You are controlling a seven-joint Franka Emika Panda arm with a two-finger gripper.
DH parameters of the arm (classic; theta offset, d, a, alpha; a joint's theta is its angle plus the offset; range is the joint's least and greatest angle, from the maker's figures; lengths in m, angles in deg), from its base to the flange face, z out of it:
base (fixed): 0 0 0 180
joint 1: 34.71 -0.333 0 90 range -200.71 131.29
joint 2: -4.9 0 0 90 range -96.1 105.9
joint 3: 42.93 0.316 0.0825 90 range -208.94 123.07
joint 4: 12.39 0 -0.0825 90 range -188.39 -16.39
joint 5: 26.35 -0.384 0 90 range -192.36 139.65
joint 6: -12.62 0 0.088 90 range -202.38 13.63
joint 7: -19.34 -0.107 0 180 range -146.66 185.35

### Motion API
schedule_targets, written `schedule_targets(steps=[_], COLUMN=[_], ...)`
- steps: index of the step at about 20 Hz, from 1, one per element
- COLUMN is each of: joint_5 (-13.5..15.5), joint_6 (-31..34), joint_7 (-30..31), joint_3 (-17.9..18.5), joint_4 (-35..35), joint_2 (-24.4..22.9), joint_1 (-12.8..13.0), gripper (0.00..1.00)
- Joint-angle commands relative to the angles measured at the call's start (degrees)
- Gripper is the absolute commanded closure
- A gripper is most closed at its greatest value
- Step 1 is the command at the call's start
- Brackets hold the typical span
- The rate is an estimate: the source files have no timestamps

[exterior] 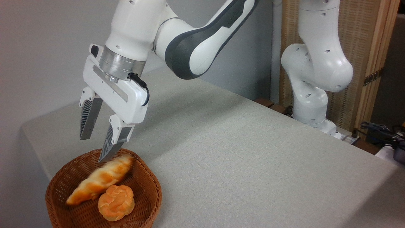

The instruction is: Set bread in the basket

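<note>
My gripper (96, 148) hung with jaws apart, empty; the bread (99, 179), blurred, lay within the basket (148, 193) beside a bun (116, 202). Placement appeared complete.

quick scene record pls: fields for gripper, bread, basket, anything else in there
gripper: open, fingers apart, nothing held, tilted above the basket's far rim
bread: in the basket, blurred, lying slantwise; upper end near the right fingertip, contact cannot be told
basket: at the table's near-left corner, partly cut off by the picture's lower edge
bun: in the basket, in front of the bread, seemingly touching it
task state: bread appears to be inside the basket
</note>
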Motion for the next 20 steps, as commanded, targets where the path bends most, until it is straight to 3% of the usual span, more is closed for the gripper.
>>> schedule_targets(steps=[1,4,7,8,14,20], joint_5=[-2.50,-6.38,-12.52,-13.06,-13.24,-12.37], joint_6=[8.18,14.85,22.59,24.88,40.52,41.60], joint_7=[0.62,0.71,1.23,2.02,2.99,7.21], joint_3=[0.37,0.28,0.11,0.11,0.46,1.69], joint_4=[0.75,0.84,2.15,2.85,8.83,9.10], joint_2=[-1.40,-2.45,-3.07,-3.16,-3.25,-4.39], joint_1=[0.28,0.37,0.37,0.37,0.28,0.28], gripper=[0.00,0.00,0.00,0.00,0.00,0.00])
